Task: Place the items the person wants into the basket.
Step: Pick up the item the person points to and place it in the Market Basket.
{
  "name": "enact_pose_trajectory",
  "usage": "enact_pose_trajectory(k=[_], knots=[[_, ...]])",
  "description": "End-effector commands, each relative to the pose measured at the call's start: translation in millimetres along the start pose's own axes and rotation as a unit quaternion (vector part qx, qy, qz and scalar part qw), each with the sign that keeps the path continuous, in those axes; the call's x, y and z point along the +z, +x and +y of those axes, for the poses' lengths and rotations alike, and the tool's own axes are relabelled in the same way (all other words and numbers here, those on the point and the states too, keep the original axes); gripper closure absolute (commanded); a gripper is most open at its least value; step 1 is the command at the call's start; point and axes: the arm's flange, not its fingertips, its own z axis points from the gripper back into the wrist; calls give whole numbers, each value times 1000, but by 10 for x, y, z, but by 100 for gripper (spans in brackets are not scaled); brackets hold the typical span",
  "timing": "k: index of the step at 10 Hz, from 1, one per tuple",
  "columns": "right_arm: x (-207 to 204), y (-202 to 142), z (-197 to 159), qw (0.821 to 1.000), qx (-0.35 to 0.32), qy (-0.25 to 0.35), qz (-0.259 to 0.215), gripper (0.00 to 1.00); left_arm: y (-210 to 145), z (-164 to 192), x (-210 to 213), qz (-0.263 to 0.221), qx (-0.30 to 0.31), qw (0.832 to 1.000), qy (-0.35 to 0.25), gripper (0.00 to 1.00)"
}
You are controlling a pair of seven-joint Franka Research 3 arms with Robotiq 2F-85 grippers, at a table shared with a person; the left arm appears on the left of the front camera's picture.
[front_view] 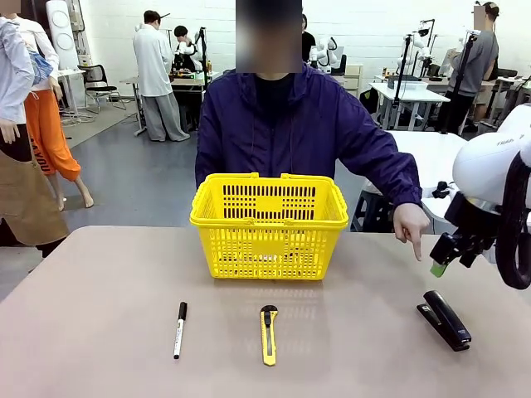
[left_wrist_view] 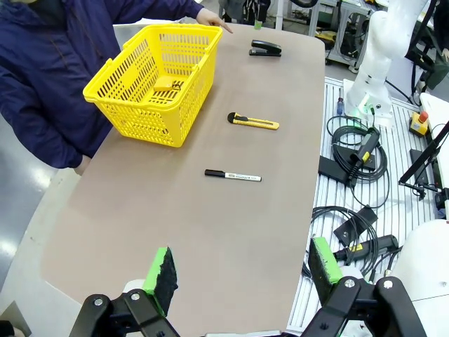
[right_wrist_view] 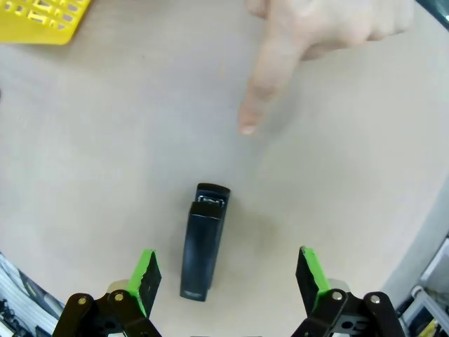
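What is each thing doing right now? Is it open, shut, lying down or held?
Basket: upright on the table, handles folded down, something yellow inside.
Stapler: closed, lying flat, not held.
Utility knife: lying flat, not held.
Marker: capped, lying flat.
Person's hand: pointing down toward the stapler.
Right gripper: fingers open above the stapler.
Left gripper: fingers open, empty.

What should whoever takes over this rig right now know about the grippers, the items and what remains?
Right gripper: open, hovering above the black stapler, not touching it.
Left gripper: open, empty, back over the near table edge.
Person's hand points down toward the stapler.
Yellow basket sits at the far side, a small yellow-and-black item already inside.
White marker and utility knife lie on the table.
Left: grasp the stapler and place it in the basket.
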Motion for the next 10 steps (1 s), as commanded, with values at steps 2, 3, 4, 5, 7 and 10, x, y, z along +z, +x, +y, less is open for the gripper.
enact_pose_trajectory(k=[2, 3, 4, 5, 7, 10], knots=[[-261, -9, 305, 998, -2, -53, 16, 0, 3, 0, 8, -10, -10, 1000, -3, 3], [-310, -23, 354, 997, -9, -73, 12, 0, 3, 0, 8, -10, -10, 1000, -3, 3], [-367, -31, 353, 997, -8, -76, 16, 0, 3, 0, 8, -10, -10, 1000, -3, 3], [-430, -37, 348, 997, -4, -69, 22, 0, 3, 0, 8, -10, -10, 1000, -3, 3], [-583, -33, 336, 997, -2, -67, 39, 0, 3, 0, 8, -10, -10, 1000, -3, 3], [-730, -3, 321, 997, 4, -55, 61, 0, 3, 0, 8, -10, -10, 1000, -3, 3]])
